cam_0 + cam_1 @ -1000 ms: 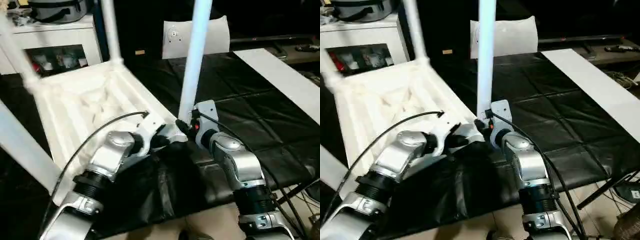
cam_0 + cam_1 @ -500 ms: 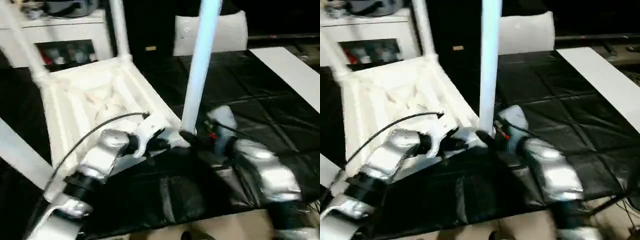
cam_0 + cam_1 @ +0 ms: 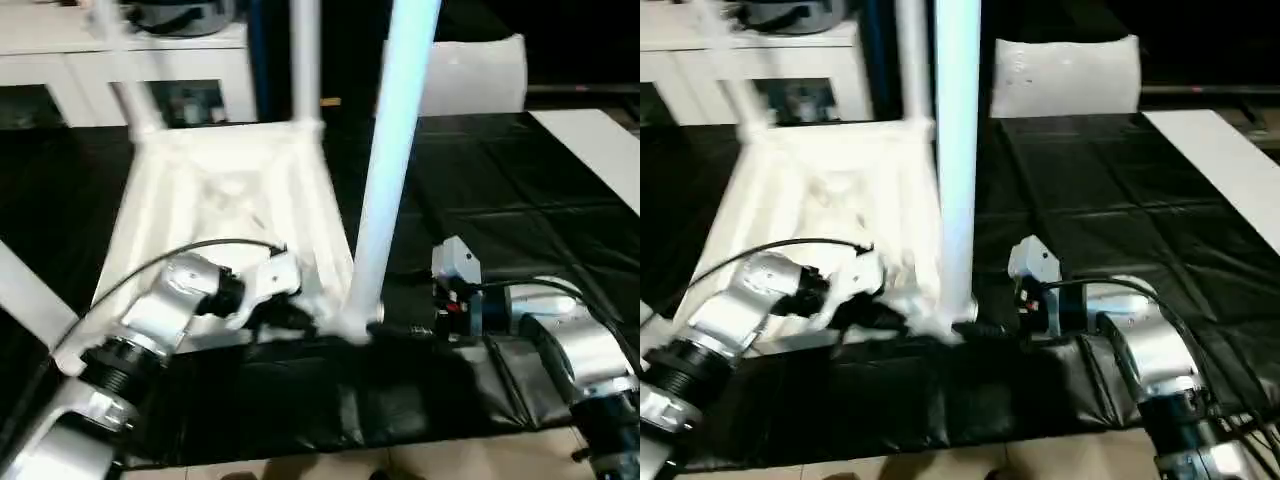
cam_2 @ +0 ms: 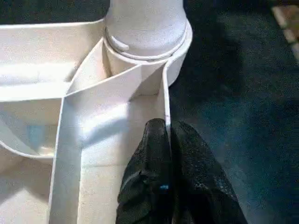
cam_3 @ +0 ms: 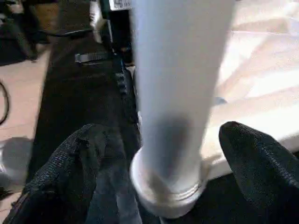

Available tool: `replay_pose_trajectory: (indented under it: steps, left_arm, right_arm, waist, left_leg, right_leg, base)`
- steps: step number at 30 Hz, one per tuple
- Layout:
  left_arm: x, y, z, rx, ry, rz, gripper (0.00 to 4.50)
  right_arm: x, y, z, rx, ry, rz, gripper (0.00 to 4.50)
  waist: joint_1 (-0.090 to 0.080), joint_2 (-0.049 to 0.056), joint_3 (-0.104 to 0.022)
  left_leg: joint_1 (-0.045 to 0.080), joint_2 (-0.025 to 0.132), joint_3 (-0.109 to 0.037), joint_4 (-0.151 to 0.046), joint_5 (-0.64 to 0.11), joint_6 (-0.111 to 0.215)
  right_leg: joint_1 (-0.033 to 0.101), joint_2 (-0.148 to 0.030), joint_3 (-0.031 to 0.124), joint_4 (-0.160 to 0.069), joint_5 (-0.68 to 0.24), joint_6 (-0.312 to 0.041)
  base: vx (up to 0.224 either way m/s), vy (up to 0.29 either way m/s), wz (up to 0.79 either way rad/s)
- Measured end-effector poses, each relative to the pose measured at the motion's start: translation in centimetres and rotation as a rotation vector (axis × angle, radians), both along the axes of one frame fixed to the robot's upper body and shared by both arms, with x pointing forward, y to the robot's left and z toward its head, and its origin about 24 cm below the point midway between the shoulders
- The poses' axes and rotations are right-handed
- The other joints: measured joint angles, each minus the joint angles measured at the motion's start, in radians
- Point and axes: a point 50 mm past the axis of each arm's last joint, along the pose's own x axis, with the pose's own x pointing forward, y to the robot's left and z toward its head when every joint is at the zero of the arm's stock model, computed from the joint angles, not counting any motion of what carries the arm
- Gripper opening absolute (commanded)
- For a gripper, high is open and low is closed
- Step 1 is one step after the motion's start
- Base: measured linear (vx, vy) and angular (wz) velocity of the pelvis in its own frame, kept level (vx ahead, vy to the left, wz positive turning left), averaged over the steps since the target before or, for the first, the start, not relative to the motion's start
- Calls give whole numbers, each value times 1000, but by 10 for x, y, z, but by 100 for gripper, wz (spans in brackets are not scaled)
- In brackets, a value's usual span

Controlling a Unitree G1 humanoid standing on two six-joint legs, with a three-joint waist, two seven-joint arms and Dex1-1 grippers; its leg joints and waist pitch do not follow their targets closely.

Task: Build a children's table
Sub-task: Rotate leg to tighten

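Background of the work area. A large black-covered work surface (image 3: 520,230) with a quilted, creased cover spans the foreground. At its far side stands a white cabinet (image 3: 70,60) with an open shelf holding small, blurred items that cannot be identified; a dark rounded object (image 3: 180,14), possibly a bag or case, rests on the cabinet top. A white cushion-like block (image 3: 1065,75) sits at the far edge of the surface. A flat white panel (image 3: 1230,165) lies along its right side. Beige floor (image 3: 940,470) shows below the near edge.

Silver forearms (image 3: 560,335), black ribbed wrist collars, black cables, white wrist brackets, black textured fingers (image 4: 187,154).
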Motion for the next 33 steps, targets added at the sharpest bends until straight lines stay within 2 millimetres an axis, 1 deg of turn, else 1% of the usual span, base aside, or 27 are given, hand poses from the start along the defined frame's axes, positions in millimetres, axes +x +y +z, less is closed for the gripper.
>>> replay_pose_trajectory:
  steps: [3, 4, 5, 6, 8, 9, 10, 13, 16, 19, 20, 21, 23, 26, 28, 30, 33]
  left_arm:
    - [-3, -2, 0, 6, 13, -63, 0]
    - [-4, -3, 0, 8, 17, -87, 0]
    - [-5, -4, 0, 9, 18, -105, 0]
    - [-6, -4, 0, 11, 15, -121, 0]
    - [-7, -5, 1, 11, 12, -144, 0]
    - [-7, -5, 1, 12, 12, -148, 0]
    - [-7, -5, 1, 13, 12, -152, 0]
    - [-8, -5, 1, 16, 14, -167, 0]
    - [-8, -5, 1, 16, 11, -180, 0]
    - [-8, -4, 1, 18, 9, -184, 0]
    - [-8, -4, 1, 19, 8, -185, 0]
    - [-8, -4, 1, 20, 6, -186, 0]
    - [-8, -3, 2, 21, 4, -187, 0]
    - [-8, -3, 2, 21, 4, -184, 0]
    - [-7, -3, 1, 19, 13, -170, 0]
    - [-7, -4, 0, 15, 31, -139, 0]
    - [-3, -4, -1, 5, 49, -38, 0]
  right_arm:
    - [-1, 1, -2, 0, 16, 31, 368]
    - [-2, 2, -3, -1, 26, 48, 368]
    - [-3, 3, -4, -2, 34, 63, 349]
    - [-4, 4, -6, -2, 45, 81, 340]
    - [-6, 6, -8, 3, 68, 119, 333]
    - [-7, 7, -8, 3, 72, 128, 328]
    - [-7, 8, -8, 0, 80, 146, 308]
    - [-9, 8, -9, -12, 94, 181, 292]
    - [-10, 8, -10, -13, 98, 197, 256]
    - [-9, 10, -11, -16, 103, 209, 243]
    - [-9, 11, -11, -17, 102, 214, 233]
    - [-8, 12, -11, -18, 104, 217, 212]
    - [-8, 13, -12, -17, 107, 220, 208]
    - [-8, 13, -12, -15, 109, 218, 195]
    - [-9, 13, -12, -14, 115, 204, 195]
    - [-11, 13, -13, -10, 122, 163, 193]
    - [-9, 15, -12, -18, 107, 66, 193]
  waist:
    - [9, -5, -1]
    - [13, -6, -1]
    - [15, -7, -1]
    - [19, -8, -1]
    - [23, -9, 0]
    - [24, -9, 0]
    - [24, -10, 0]
    - [23, -11, 0]
    - [24, -12, 0]
    - [23, -14, 0]
    - [22, -15, 0]
    - [22, -16, 0]
    - [22, -18, 0]
    - [22, -19, 0]
    - [23, -19, 0]
    - [23, -19, 0]
    - [19, -19, 0]
  left_leg:
    - [1, 0, 10, 0, 1, 2]
    - [1, 0, 14, 0, 1, 2]
    - [1, 0, 15, 0, 1, 2]
    - [1, -1, 16, 0, 1, 2]
    - [1, -1, 16, 0, 1, 3]
    - [1, -1, 17, 0, 1, 3]
    - [1, -1, 17, 0, 1, 3]
    - [1, 0, 17, 0, 1, 2]
    - [1, 0, 17, 0, 1, 2]
    - [1, 0, 17, 0, 1, 1]
    - [1, 0, 17, 0, 1, 1]
    - [2, 0, 17, 0, 1, 1]
    - [2, 0, 17, 0, 2, -1]
    - [2, 0, 17, 0, 1, -3]
    - [2, 0, 17, 0, 1, -3]
    - [3, 0, 17, 0, 1, -4]
    - [8, -1, 19, 0, 4, -4]
  right_leg:
    - [0, 0, 11, 1, 0, 1]
    - [0, -1, 14, 1, -1, 2]
    - [0, -2, 15, 1, -1, 2]
    - [0, -2, 16, 1, -2, 3]
    - [0, -2, 18, 2, -2, 3]
    - [0, -2, 18, 2, -2, 3]
    - [0, -2, 19, 3, -3, 4]
    - [-1, -2, 18, 5, -4, 6]
    - [-1, -2, 18, 6, -4, 7]
    - [-1, -2, 18, 6, -4, 7]
    - [-1, -2, 18, 6, -4, 7]
    - [-1, -2, 18, 7, -4, 7]
    - [-1, -2, 18, 8, -4, 7]
    - [-1, -2, 18, 9, -4, 7]
    - [-1, -2, 18, 9, -5, 7]
    - [-1, -2, 19, 10, -5, 7]
    - [0, -2, 24, 14, -8, 13]
  base:
    - [0, 0, 0]
    - [0, 0, 0]
    - [0, 0, 0]
    - [0, 0, 0]
    - [0, 0, 0]
    - [0, 0, 0]
    - [0, 0, 0]
    - [0, 0, 0]
    - [0, 0, 0]
    - [0, 0, 0]
    - [0, 0, 0]
    - [0, 0, 0]
    - [0, 0, 0]
    - [0, 0, 0]
    - [0, 0, 0]
    - [0, 0, 0]
    - [0, 0, 0]
